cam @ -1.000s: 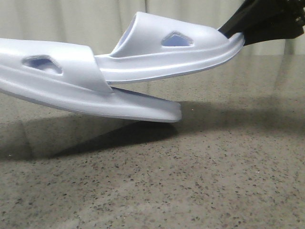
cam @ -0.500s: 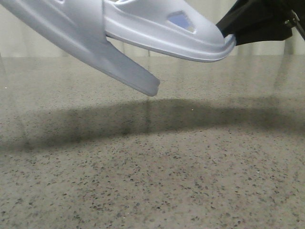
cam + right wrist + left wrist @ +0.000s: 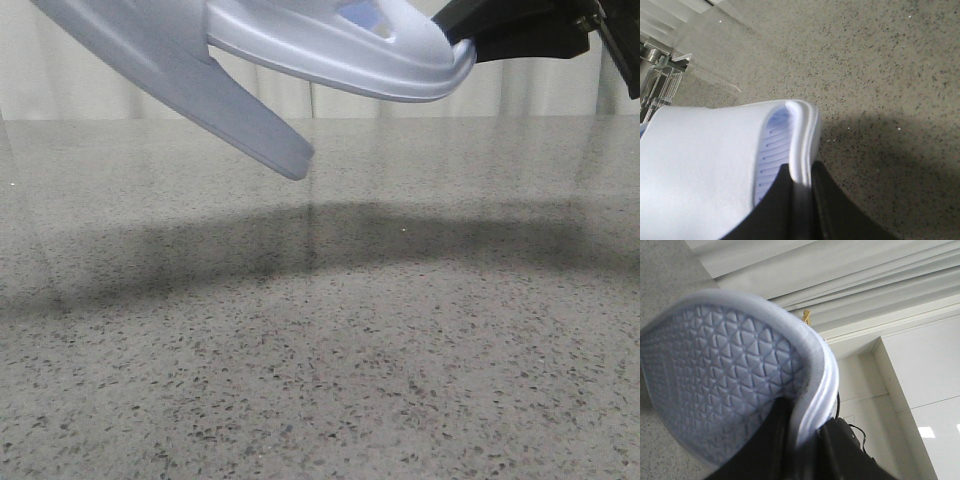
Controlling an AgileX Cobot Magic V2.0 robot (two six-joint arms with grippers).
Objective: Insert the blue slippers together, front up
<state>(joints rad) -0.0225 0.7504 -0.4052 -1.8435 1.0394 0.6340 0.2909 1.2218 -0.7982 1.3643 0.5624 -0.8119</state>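
Two pale blue slippers hang in the air above the table, nested one into the other. The left slipper [image 3: 190, 80] slopes down to the right, its end lowest. The right slipper [image 3: 340, 45] passes through the left one's strap and points right. My left gripper [image 3: 807, 440] is shut on the left slipper's sole edge [image 3: 815, 385]; its triangle tread [image 3: 715, 375] fills that view. My right gripper [image 3: 802, 200] is shut on the right slipper's toe rim, beside the ribbed footbed [image 3: 775, 145]. In the front view only the right gripper's black fingers [image 3: 520, 30] show, at the top right.
The speckled grey stone table [image 3: 350, 360] lies below, with the slippers' shadow across it. A pale curtain hangs behind it. A metal rack [image 3: 657, 85] shows at the table's side in the right wrist view.
Both slippers have risen together and tilted; the left one's end now slopes down more steeply. The right gripper has moved up and slightly left with its slipper.
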